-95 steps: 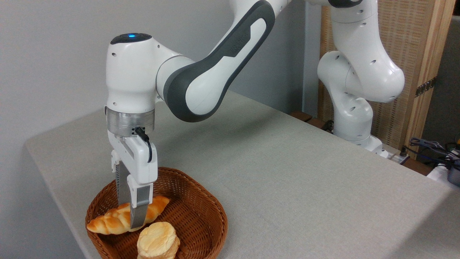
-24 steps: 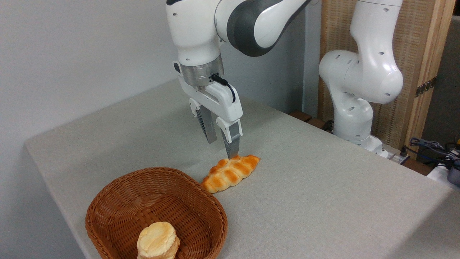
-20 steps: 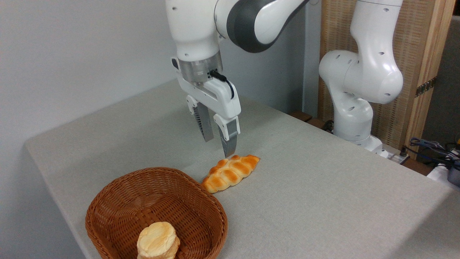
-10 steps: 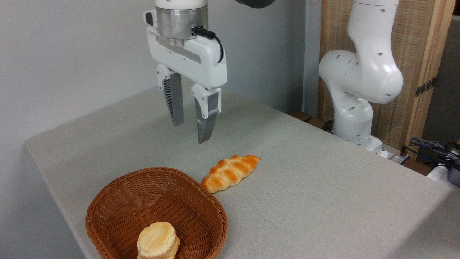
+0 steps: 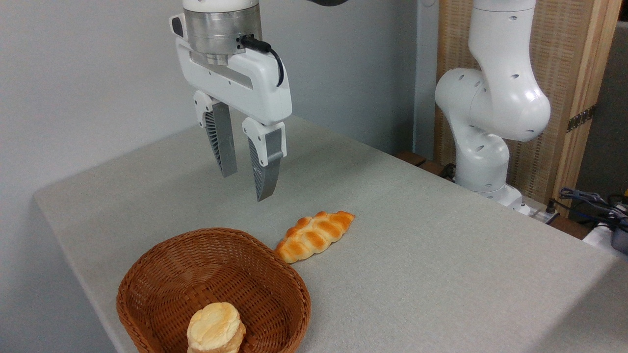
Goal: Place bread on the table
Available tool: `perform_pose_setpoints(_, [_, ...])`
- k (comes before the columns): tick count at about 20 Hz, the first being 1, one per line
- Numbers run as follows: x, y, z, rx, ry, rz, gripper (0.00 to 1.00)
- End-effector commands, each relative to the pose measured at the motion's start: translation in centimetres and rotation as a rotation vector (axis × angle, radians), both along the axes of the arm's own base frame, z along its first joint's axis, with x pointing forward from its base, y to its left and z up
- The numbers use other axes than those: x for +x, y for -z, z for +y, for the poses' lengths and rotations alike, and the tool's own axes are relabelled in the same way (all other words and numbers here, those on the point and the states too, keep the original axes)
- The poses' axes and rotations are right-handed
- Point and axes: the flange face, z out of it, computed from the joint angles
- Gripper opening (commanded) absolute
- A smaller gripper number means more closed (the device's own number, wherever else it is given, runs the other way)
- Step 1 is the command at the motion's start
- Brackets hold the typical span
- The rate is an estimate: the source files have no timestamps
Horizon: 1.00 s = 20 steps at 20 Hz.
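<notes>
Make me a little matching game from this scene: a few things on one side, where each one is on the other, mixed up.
Things:
1. braided bread
2. round bun
3. gripper
4. wicker basket

Places:
A. inside the basket
B. in the air above the table, open and empty
C. lying on the grey cloth beside the basket
D. near the table's front corner

Pairs: 1-C, 2-A, 3-B, 4-D

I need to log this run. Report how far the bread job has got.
Done: the bread lies on the table, just outside the basket. In hand: nothing; the hand hangs open above the cloth, apart from the loaf. Left: nothing visible. The bun sits in the basket.
</notes>
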Motion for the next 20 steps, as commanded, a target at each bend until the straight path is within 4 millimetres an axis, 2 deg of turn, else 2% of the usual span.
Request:
perform_pose_setpoints(1, [0.2,0.0,0.3,0.040,-0.002,0.021,1.00])
perform_pose_setpoints(4, [0.4,0.4,0.9,0.040,-0.017,0.029,1.00])
perform_pose_setpoints(9, [0.6,0.4,0.7,0.043,-0.022,0.031,1.00])
perform_pose_setpoints(11, [1.6,-0.2,0.8,0.043,-0.043,0.059,1.00])
perform_pose_setpoints(20, [1.5,-0.4,0.8,0.045,-0.030,0.091,1.00])
